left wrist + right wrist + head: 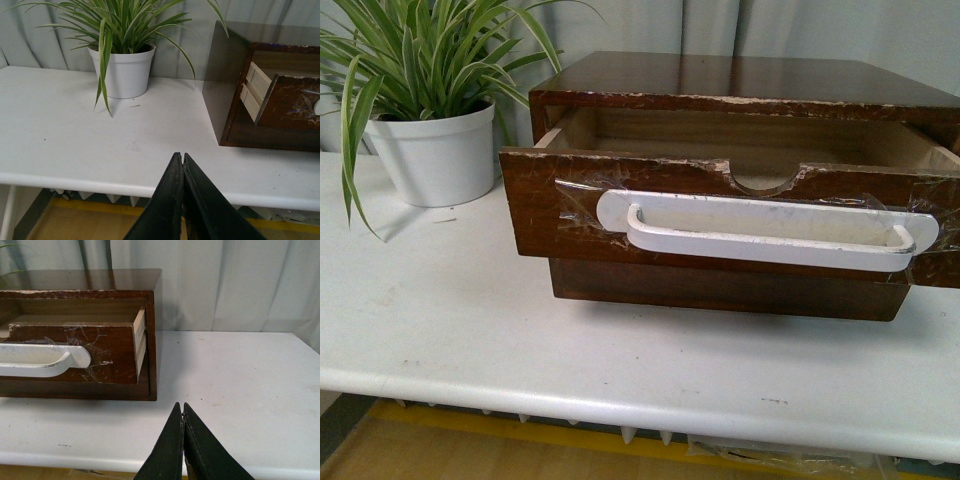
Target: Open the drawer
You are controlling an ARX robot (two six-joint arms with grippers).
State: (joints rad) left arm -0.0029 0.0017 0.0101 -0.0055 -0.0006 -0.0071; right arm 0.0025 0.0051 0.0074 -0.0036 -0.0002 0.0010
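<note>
Left claw (183,156): 2 black fingers pressed together, clenched on nothing, poised above the near edge of the white counter (75,145). Right claw (182,406): likewise clenched and empty, over the counter's front edge, apart from the cabinet.

In the front view neither claw appears. The wide dark-brown wooden drawer (550,215) occupies the centre and right of the frame, standing pulled partway out of its dark-brown wooden cabinet (740,80). Its long white handle (765,230) is held on by clear tape; a half-round notch (763,181) cuts the chipped top edge. A white pot of striped green leaves (435,150) stands at upper left, near the cabinet.
</note>
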